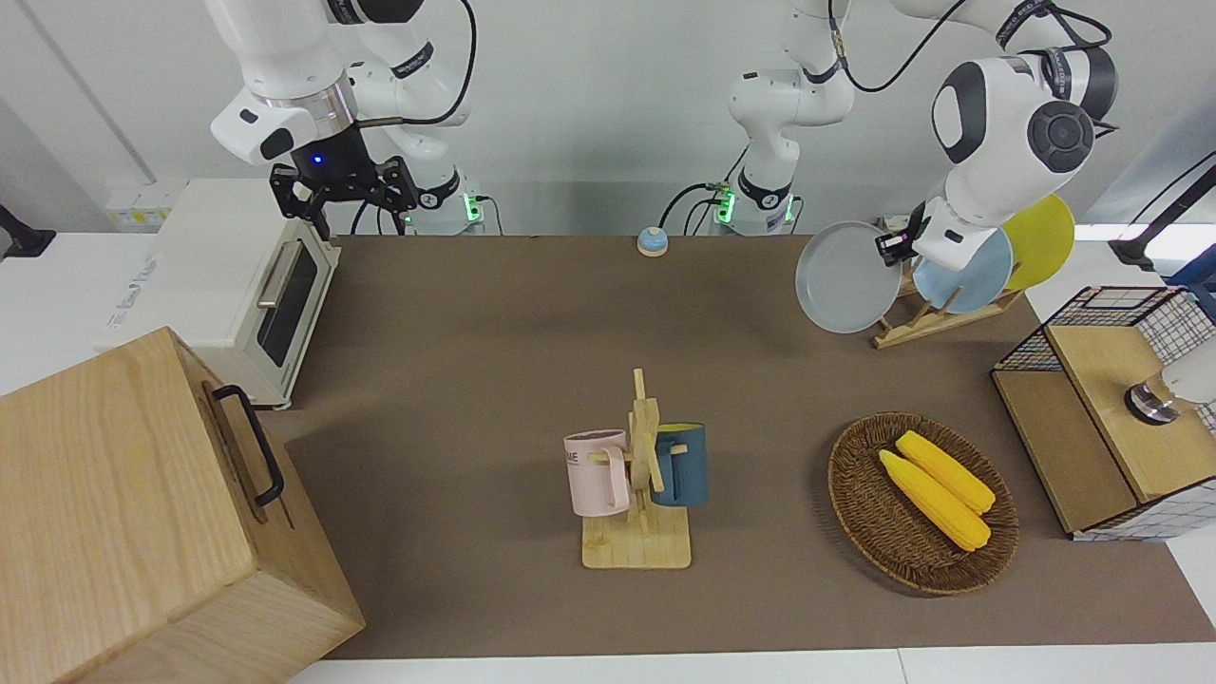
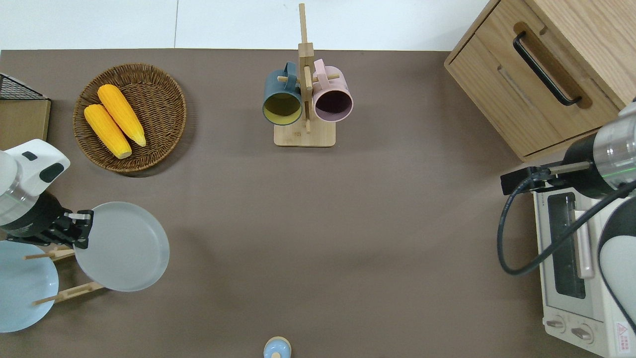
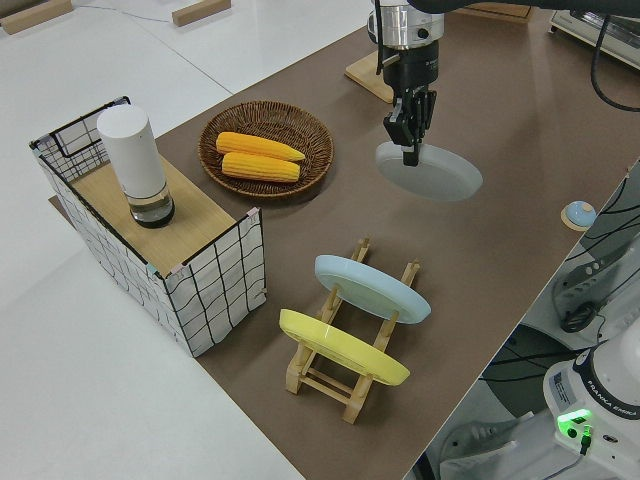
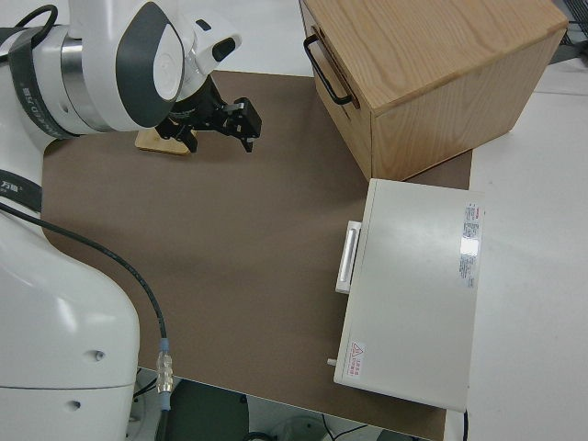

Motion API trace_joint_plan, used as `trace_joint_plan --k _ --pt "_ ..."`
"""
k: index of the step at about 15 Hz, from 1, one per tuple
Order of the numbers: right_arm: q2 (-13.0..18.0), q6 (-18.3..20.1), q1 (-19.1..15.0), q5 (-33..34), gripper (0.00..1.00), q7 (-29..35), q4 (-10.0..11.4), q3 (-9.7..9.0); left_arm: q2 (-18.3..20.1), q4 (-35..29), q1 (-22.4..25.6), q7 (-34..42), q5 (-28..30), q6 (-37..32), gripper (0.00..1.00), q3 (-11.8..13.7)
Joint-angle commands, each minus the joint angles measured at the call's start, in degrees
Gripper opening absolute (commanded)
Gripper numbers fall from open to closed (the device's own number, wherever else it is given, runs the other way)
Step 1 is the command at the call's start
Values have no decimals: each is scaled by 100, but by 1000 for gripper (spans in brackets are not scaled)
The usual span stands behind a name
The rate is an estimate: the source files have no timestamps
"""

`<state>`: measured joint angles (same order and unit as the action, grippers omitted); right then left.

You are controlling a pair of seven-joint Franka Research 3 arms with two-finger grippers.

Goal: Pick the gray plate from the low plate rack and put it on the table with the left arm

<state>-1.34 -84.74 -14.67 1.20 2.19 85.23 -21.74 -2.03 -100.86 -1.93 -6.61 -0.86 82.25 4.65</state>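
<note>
Gray plate point(image 2: 121, 246) hangs clear of the low plate rack point(image 2: 64, 293), pinched at its rim by my left gripper point(image 2: 79, 236), over the table point(image 2: 318, 223) at the rack's end toward the right arm. Light-blue plate point(image 2: 22, 286) and yellow plate point(image 3: 345, 347) sit racked. My right arm is parked, fingers spread.

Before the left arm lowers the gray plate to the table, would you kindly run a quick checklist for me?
1. Left tool grips the gray plate by its rim: ok.
2. Plate free of the rack: ok.
3. Plate level: not ok, tilted.
4. Bare table under the plate, toward the middle: ok.
5. Blue plate and yellow plate seated in the rack: ok.
6. Right arm parked: ok.
</note>
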Motion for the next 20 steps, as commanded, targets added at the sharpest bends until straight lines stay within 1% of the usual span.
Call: trace_joint_plan --k 1,3,5,7,9,11,12,14,16,20 --pt "11 98 -150 12 983 80 -59 -138 124 -205 35 -235 760 598 0 28" --pt "11 98 -150 12 983 80 -59 -138 255 -459 26 -244 999 975 0 19" --pt "11 98 -150 12 983 80 -59 -138 518 -985 26 -253 1218 1510 0 19" --pt "11 98 -150 12 983 80 -59 -138 738 -1486 18 -244 1219 1942 0 -25" --pt "11 98 -150 12 983 80 -59 -138 879 -1830 18 -218 1219 2224 0 -25" --pt "11 98 -150 12 983 80 -59 -138 1151 -2383 26 -130 1219 2671 0 -25" --pt "11 98 -150 12 983 80 -59 -138 1222 -2681 35 -113 1211 2934 0 -25" --pt "11 98 -150 12 983 80 -59 -138 1249 -2921 35 -104 1202 3121 0 -25" --pt "11 98 -150 12 983 80 -59 -138 1188 -3088 27 -104 1202 3157 0 -25" --pt "11 98 -150 20 983 80 -59 -138 837 -3141 -44 -130 1202 3201 0 -34"
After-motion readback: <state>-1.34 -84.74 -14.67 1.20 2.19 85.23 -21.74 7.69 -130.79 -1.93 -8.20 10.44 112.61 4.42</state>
